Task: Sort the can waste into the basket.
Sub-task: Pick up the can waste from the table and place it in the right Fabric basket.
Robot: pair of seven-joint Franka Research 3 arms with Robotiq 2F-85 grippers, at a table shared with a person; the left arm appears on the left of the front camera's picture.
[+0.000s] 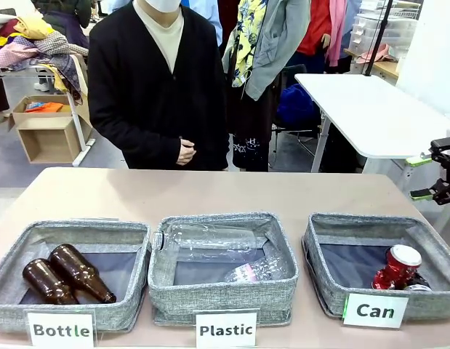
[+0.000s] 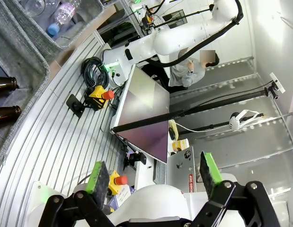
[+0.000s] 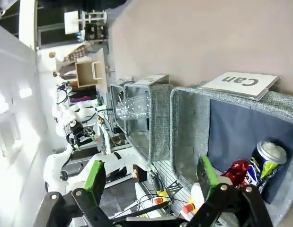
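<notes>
Two cans lie in the right-hand grey basket (image 1: 323, 287) with the white "Can" card (image 1: 375, 310). The red can (image 1: 396, 267) rests tilted with its silver top up. The dark can (image 1: 419, 286) sits beside it, mostly hidden by the basket wall. My right gripper (image 1: 422, 178) hangs open off the table's right edge, above and beyond the basket. In the right wrist view the gripper (image 3: 151, 174) is open and empty, with the basket (image 3: 184, 123), red can (image 3: 236, 171) and dark blue can (image 3: 264, 161) beyond its fingers. My left gripper (image 2: 155, 172) is open and empty, facing away from the table.
The "Plastic" basket (image 1: 223, 294) in the middle holds clear bottles (image 1: 210, 240). The "Bottle" basket (image 1: 65, 314) on the left holds two brown glass bottles (image 1: 79, 273). A person stands at the far side with hands (image 1: 185, 153) clasped. The far half of the tabletop (image 1: 225, 193) is bare.
</notes>
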